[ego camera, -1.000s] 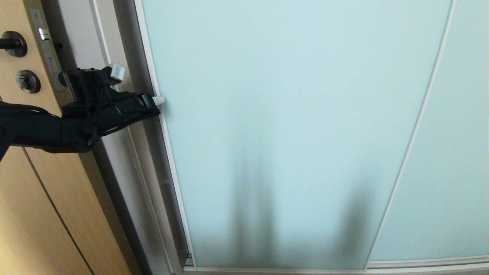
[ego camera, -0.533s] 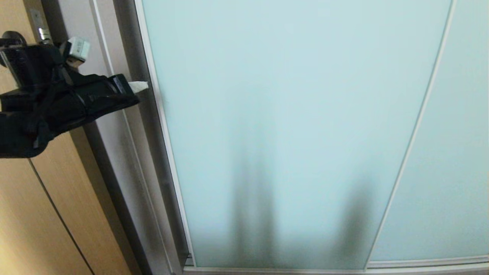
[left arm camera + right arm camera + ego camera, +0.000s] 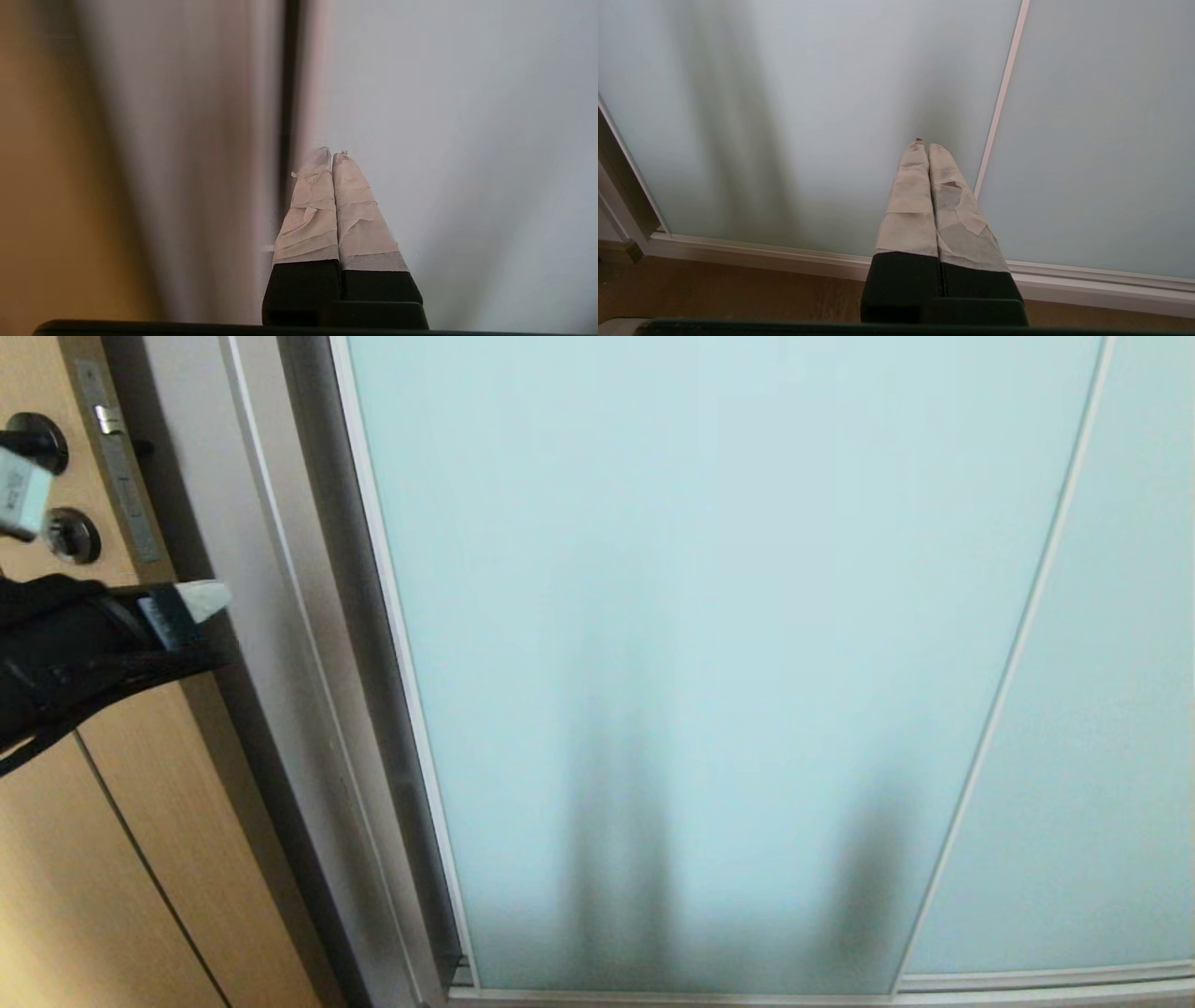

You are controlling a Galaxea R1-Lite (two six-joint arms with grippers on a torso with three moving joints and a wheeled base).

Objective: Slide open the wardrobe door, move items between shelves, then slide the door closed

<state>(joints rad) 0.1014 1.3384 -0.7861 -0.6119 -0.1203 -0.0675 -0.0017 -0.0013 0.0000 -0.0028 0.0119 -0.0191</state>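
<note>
Left end effector (image 3: 210, 599), fingers together, hangs beside sliding wardrobe door (image 3: 709, 644) edge, apart.

You see the sliding wardrobe door (image 3: 709, 616) in frosted pale aqua with a thin white-silver frame, the wood door (image 3: 56, 859) beside it tan, and the left hand (image 3: 210, 597) black with pale taped tips.

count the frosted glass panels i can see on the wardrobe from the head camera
2. The sliding wardrobe door fills the middle of the view and is closed; a second frosted panel sits at the right edge, cut off, so more may lie beyond.
</note>
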